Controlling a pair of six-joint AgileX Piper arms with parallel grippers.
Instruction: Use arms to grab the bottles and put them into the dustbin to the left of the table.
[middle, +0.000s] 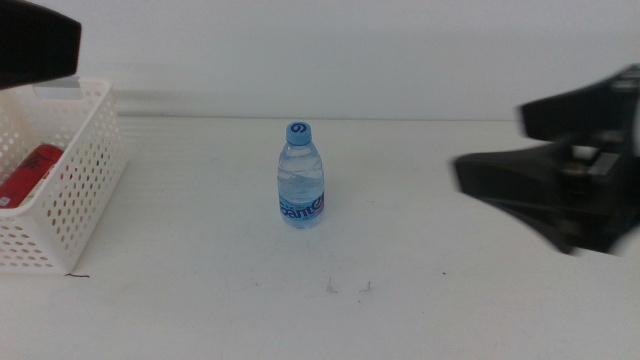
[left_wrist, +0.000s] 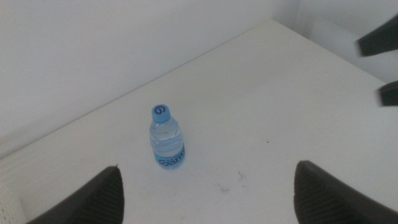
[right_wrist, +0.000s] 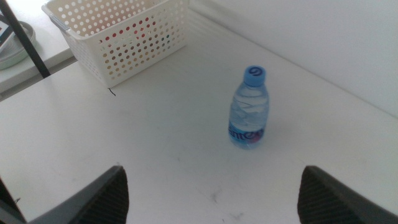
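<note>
While the table (middle: 200, 320) lies broad and white under everything, the dustbin (middle: 85, 180) sits at its far left edge, a perforated white basket, and there's a red can (middle: 30, 172) lying inside it already. So one item looks binned, and the job, as I read it, is on to the next pickup.

Over on the right, the right gripper (middle: 560, 195) comes in blurred, level with the water bottle (middle: 300, 175) but well apart from it. Through its own wrist view the two dark jaws stand wide apart, nothing between them, bottle and basket both ahead on the tabletop. The left gripper (left_wrist: 205, 193) is also spread wide and empty, looking down on the same bottle from its side; in the middle view only a dark shape shows at the top left, above the basket.

And the bottle itself: small, blue cap, blue label, standing upright near the middle of the table, clear of the basket.

Next move, by my judgement, calls for one set of jaws to straddle the bottle's body squarely before closing, since a glancing touch could topple it.
</note>
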